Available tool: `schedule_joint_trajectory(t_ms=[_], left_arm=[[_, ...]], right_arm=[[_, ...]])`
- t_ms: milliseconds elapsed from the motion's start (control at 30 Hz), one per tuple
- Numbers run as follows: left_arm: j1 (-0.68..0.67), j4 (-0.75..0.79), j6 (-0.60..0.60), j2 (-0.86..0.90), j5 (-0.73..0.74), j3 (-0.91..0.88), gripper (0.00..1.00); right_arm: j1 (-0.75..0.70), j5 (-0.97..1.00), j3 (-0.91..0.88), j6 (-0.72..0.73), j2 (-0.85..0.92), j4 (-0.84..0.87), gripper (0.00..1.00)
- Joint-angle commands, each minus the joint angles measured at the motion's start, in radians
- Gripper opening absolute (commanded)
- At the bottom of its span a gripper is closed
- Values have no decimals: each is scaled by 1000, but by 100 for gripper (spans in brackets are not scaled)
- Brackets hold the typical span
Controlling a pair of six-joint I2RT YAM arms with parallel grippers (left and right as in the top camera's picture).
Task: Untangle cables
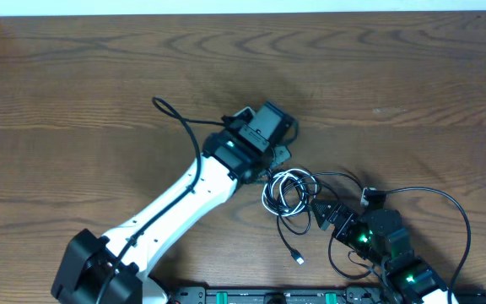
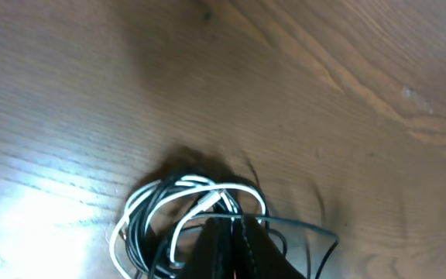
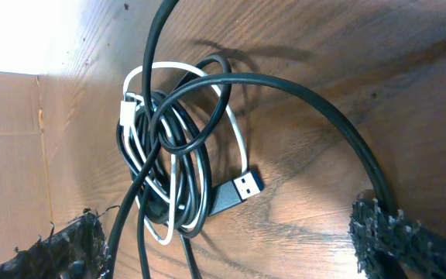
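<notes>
The cables (image 1: 287, 192) lie as a small coil of black cords and one white cord just right of the table's middle. A black tail with a plug (image 1: 298, 257) trails toward the front. My left gripper (image 1: 278, 157) is at the coil's far edge. In the left wrist view its fingers (image 2: 235, 225) are shut, with a thin black cord (image 2: 316, 227) running across their tips over the coil (image 2: 169, 205). My right gripper (image 1: 321, 213) is at the coil's near right side. It is open (image 3: 231, 248), and the coil (image 3: 169, 147) with a USB plug (image 3: 242, 186) lies between its fingers.
The left arm (image 1: 184, 198) crosses the table from the front left. Thick robot wires (image 1: 171, 114) loop by the left wrist and round the right arm (image 1: 454, 211). The table's far edge (image 1: 243, 13) runs along the top, and a cardboard wall (image 3: 6, 155) shows in the right wrist view.
</notes>
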Motion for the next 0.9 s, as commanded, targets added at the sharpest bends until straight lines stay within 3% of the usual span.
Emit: schedule_joint_trajectory(t_ms=[0,467,867], left_arm=[[-30,0,-25,11,-69,-10,8],[-54,-6,-23,179,-57,-10,8],[-20,-4,116,176,-83,-10,8]], right_arm=[[10,24,-8,-8,5,-20,99],[10,24,-8,-8,5,-20,99],[10,24,-8,-8,5,-21,99]])
